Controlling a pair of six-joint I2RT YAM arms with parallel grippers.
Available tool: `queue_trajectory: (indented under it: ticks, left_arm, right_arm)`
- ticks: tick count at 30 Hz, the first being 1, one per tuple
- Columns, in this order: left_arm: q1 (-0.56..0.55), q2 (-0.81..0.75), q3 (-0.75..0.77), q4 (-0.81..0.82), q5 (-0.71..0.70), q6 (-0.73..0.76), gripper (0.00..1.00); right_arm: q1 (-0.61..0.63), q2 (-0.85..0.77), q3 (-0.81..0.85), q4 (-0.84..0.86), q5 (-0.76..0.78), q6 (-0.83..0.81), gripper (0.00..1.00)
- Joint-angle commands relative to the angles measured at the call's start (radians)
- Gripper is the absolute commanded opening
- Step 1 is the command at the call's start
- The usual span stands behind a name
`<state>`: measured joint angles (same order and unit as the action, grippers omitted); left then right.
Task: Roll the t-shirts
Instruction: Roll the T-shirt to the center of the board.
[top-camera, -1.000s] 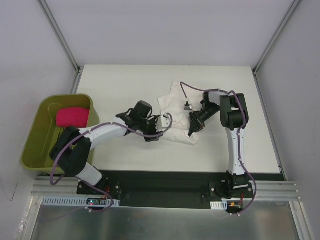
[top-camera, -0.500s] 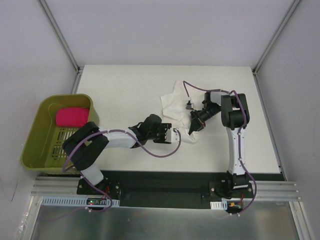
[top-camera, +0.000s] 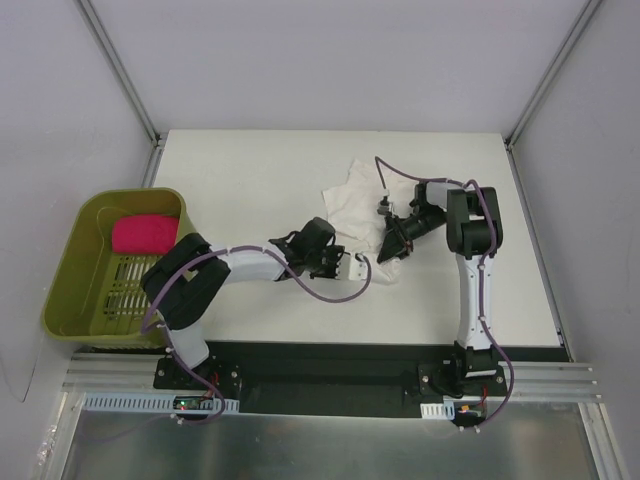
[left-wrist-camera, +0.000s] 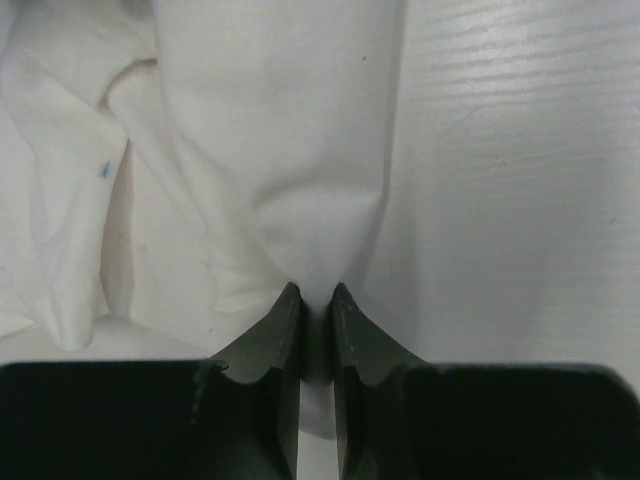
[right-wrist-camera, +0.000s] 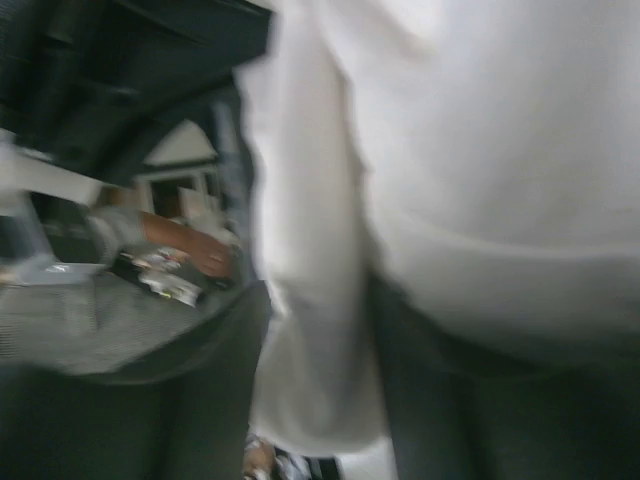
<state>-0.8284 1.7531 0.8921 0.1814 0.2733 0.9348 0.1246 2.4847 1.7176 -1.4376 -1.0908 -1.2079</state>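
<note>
The white t-shirt (top-camera: 352, 203) lies crumpled at mid-table, and no print shows on it. My left gripper (top-camera: 352, 268) sits at its near edge. In the left wrist view this gripper (left-wrist-camera: 316, 294) is shut on a pinched fold of the white t-shirt (left-wrist-camera: 280, 130). My right gripper (top-camera: 392, 245) is at the shirt's right edge. The right wrist view is blurred, but a thick fold of the t-shirt (right-wrist-camera: 320, 360) fills the gap of the right gripper (right-wrist-camera: 320, 300). The pink rolled t-shirt (top-camera: 144, 233) lies in the green basket (top-camera: 72, 262).
The green basket stands off the table's left edge. Purple cables (top-camera: 320, 293) loop from both arms over the table. Metal frame posts (top-camera: 118, 68) rise at the back corners, and a black rail (top-camera: 320, 362) runs along the near edge.
My left arm has swung right along the shirt's near edge, and its jaws have closed on a fold. The right gripper has shifted slightly and its jaws stand much wider.
</note>
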Motion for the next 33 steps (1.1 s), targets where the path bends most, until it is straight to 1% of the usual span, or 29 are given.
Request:
queue_trajectory:
  ticks: [1,2,3,4,5,6,7,8,9,10,11,12,13,14,15,16,17,18,19,20,21,22,23,25,26,28,31,33]
  left_arm:
    - [0.040,0.071,0.172,-0.337,0.229,-0.068,0.08]
    - [0.066,0.084,0.214,-0.473,0.277,-0.085,0.07]
    - [0.075,0.115,0.293,-0.534,0.317,-0.085,0.06]
    - [0.083,0.127,0.329,-0.583,0.378,-0.090,0.05]
    - [0.093,0.140,0.359,-0.638,0.410,-0.088,0.05]
    - [0.098,0.166,0.414,-0.716,0.435,-0.087,0.04]
    - [0.104,0.178,0.439,-0.758,0.479,-0.087,0.03]
    - [0.106,0.190,0.465,-0.792,0.500,-0.087,0.03]
    - [0.112,0.224,0.520,-0.863,0.521,-0.085,0.03]
    - [0.115,0.239,0.548,-0.893,0.539,-0.094,0.02]
    - [0.120,0.258,0.574,-0.916,0.584,-0.105,0.02]
    - [0.127,0.291,0.629,-0.948,0.604,-0.109,0.02]
    - [0.130,0.310,0.655,-0.989,0.618,-0.117,0.02]
    - [0.135,0.325,0.680,-1.008,0.635,-0.137,0.02]
    - [0.138,0.357,0.723,-1.020,0.670,-0.148,0.02]
    - [0.146,0.371,0.741,-1.042,0.690,-0.159,0.02]
    - [0.149,0.385,0.760,-1.047,0.705,-0.181,0.02]
    - [0.152,0.410,0.789,-1.053,0.733,-0.191,0.03]
    - [0.156,0.422,0.804,-1.072,0.745,-0.197,0.03]
    - [0.160,0.436,0.821,-1.083,0.754,-0.203,0.03]
    - [0.161,0.457,0.843,-1.094,0.773,-0.208,0.03]
    - [0.167,0.465,0.849,-1.100,0.780,-0.212,0.03]
    - [0.170,0.473,0.860,-1.111,0.790,-0.217,0.03]
    - [0.175,0.490,0.861,-1.119,0.803,-0.221,0.03]
    - [0.179,0.493,0.864,-1.129,0.807,-0.222,0.03]
    - [0.183,0.503,0.864,-1.139,0.813,-0.215,0.01]
    - [0.189,0.513,0.866,-1.157,0.813,-0.188,0.00]
    - [0.195,0.528,0.874,-1.168,0.814,-0.186,0.00]
  right_arm:
    - [-0.049,-0.041,-0.009,-0.221,-0.059,-0.062,0.85]
    - [-0.065,-0.067,0.000,-0.219,-0.073,-0.061,0.96]
    - [-0.107,-0.134,0.014,-0.219,-0.095,-0.062,0.96]
    - [-0.121,-0.167,0.031,-0.218,-0.099,-0.062,0.96]
    - [-0.176,-0.197,0.081,-0.213,-0.090,-0.062,0.96]
    - [-0.195,-0.274,0.097,-0.204,-0.034,-0.074,0.96]
    - [-0.215,-0.317,0.099,-0.179,-0.005,-0.070,0.96]
    - [-0.258,-0.375,0.067,-0.074,0.018,-0.018,0.96]
    - [-0.281,-0.500,0.027,0.027,0.076,0.048,0.96]
    - [-0.307,-0.597,-0.024,0.163,0.125,0.133,0.96]
    - [-0.347,-0.700,-0.089,0.512,0.203,0.245,0.96]
    - [-0.350,-0.818,-0.318,0.721,0.461,0.390,0.96]
    - [-0.349,-1.097,-0.451,0.935,0.564,0.416,0.96]
    - [-0.347,-1.200,-0.607,1.313,0.587,0.404,0.96]
    - [-0.336,-1.290,-0.795,1.430,0.563,0.375,0.96]
    - [-0.323,-1.366,-0.831,1.479,0.549,0.367,0.96]
    - [-0.281,-1.374,-0.820,1.326,0.520,0.352,0.96]
    - [-0.264,-1.364,-0.729,1.178,0.385,0.247,0.96]
    - [-0.252,-1.316,-0.681,1.011,0.280,0.155,0.96]
    - [-0.208,-1.293,-0.652,0.741,0.211,0.068,0.96]
    - [-0.175,-1.282,-0.639,0.667,0.192,0.018,0.96]
    - [-0.140,-1.281,-0.667,0.631,0.212,-0.016,0.96]
    - [-0.090,-1.302,-0.699,0.643,0.232,-0.013,0.96]
    - [-0.027,-1.317,-0.754,0.661,0.323,-0.022,0.96]
    - [0.033,-1.314,-0.762,0.651,0.350,-0.041,0.96]
    - [0.072,-1.322,-0.786,0.655,0.378,-0.088,0.96]
    - [0.107,-1.366,-0.878,0.765,0.385,-0.142,0.96]
    - [0.136,-1.353,-0.900,0.789,0.387,-0.197,0.96]
